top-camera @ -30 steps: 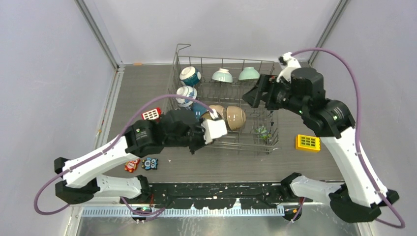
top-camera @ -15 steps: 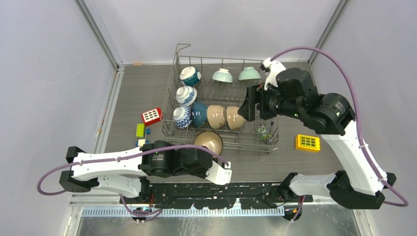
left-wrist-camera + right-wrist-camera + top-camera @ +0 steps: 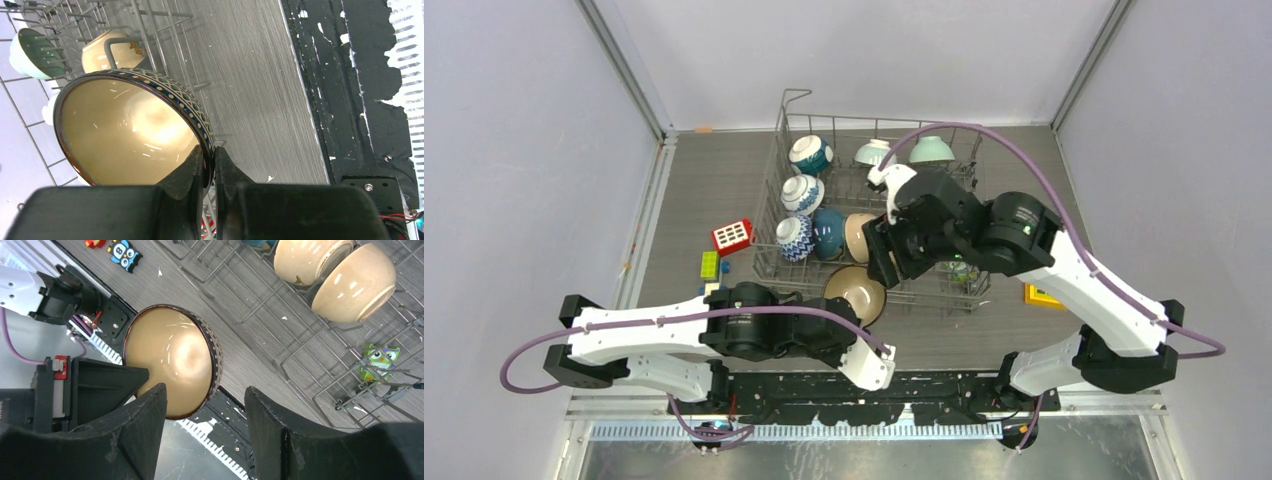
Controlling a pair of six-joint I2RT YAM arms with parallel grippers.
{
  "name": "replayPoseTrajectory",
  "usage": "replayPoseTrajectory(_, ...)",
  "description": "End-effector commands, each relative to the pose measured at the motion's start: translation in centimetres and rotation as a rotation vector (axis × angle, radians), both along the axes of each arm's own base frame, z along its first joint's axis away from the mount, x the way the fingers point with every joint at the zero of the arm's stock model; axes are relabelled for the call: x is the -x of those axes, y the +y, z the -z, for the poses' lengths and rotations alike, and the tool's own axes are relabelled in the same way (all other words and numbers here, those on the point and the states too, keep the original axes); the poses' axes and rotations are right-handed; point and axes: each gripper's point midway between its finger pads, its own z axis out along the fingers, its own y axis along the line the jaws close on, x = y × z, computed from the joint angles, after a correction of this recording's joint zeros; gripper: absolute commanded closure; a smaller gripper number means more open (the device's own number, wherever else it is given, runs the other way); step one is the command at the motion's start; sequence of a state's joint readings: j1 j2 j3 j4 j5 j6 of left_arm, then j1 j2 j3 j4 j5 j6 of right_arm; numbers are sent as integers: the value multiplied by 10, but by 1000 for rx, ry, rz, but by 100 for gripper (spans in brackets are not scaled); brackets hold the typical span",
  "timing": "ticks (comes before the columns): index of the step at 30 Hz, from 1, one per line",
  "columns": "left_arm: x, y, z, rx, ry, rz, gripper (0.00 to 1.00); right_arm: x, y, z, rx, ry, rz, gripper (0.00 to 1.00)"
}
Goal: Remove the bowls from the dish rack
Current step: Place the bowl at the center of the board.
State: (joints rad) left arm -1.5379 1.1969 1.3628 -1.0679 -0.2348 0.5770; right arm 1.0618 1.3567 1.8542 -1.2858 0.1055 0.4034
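Left jaws pinch the rim of a brown bowl [image 3: 856, 293] at lower centre of the top view, outside the dish rack [image 3: 849, 190]; right jaws stand spread near it. About eight bowls [image 3: 811, 153] wait in the rack, none on the desk [image 3: 714, 180]: hardly begun, I judge.

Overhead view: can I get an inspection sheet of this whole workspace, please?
Surface: grey table, partly bare.
Job's things: dish rack holds several bowls; a dark-rimmed bowl is outside it.
Clutter: red block, green block, owl toy inside rack.
Claws: left claw shut on dark-rimmed bowl's rim; right claw open near it.
Cables: purple cable looping over each arm.
Surroundings: pale walls; nothing else seen.
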Motion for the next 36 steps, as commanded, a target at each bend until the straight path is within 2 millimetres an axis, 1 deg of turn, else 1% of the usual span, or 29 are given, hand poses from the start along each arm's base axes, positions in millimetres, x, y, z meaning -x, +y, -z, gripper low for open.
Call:
replayPoseTrajectory(1,4,-1,-31,67,-21,51,100,-4,6,-10,11,-58,19,39)
replayPoseTrajectory(6,17,8,-28,18,53,69,100,-2,9,-1,76,-66,5,44)
replayPoseTrajectory(12,22,11,-33,33,84,70,100,4,13,6,127,-56,-31,48)
replayPoseTrajectory(17,23,9,-42,82,88,79,100,11,21,12,133,-32,-63,49)
replayPoseTrajectory(21,23,9,-46,91,81,86,100,15,27,20,126,-5,-79,50)
replayPoseTrajectory(31,21,10,-47,95,77,79,100,19,33,38,139,35,-88,56)
replayPoseTrajectory(36,20,10,-46,93,73,73,100,19,35,44,147,45,-89,61)
